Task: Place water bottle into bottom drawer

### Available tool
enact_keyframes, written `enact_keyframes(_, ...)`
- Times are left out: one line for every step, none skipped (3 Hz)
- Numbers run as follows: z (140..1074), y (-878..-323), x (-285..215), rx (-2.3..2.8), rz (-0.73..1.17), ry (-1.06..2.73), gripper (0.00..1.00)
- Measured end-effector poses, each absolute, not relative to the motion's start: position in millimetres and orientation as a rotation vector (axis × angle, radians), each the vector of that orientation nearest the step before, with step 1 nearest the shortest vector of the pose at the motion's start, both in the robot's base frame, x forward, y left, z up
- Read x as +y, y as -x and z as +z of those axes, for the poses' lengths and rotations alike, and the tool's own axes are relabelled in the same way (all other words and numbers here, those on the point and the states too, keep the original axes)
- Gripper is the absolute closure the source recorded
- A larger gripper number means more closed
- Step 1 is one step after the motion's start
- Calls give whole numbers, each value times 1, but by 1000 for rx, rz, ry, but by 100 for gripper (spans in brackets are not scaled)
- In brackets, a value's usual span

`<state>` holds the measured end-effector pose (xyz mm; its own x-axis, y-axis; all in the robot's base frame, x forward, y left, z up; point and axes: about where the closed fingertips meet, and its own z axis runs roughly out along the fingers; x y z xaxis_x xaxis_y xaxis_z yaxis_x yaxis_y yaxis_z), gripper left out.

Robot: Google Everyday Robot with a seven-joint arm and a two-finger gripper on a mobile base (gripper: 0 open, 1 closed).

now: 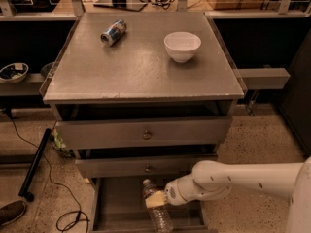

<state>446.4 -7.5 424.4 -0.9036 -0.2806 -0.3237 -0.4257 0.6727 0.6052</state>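
The water bottle [156, 208] is clear and ribbed, with a small cap at its upper end. It stands tilted over the open bottom drawer [114, 208], its base low near the drawer's front. My gripper [156, 199] reaches in from the right on a white arm and is shut on the bottle's upper body, a pale finger pad [155, 199] pressed against it. The drawer's plain grey floor shows to the left of the bottle.
Two upper drawers with round knobs [146, 135] stick out slightly above the bottom one. On the cabinet top [136, 72] lie a blue-and-silver soda can [112, 32] and a white bowl [182, 45]. A black pole and cables [34, 169] lie on the floor to the left.
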Motion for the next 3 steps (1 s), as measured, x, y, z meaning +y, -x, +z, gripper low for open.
enact_keyframes(412,-444,-10,2698,1049,560,100)
enact_keyframes(381,-437,-18,2738,1050,498,100)
enact_keyframes(343,-424,-27,2795,1054,403,100)
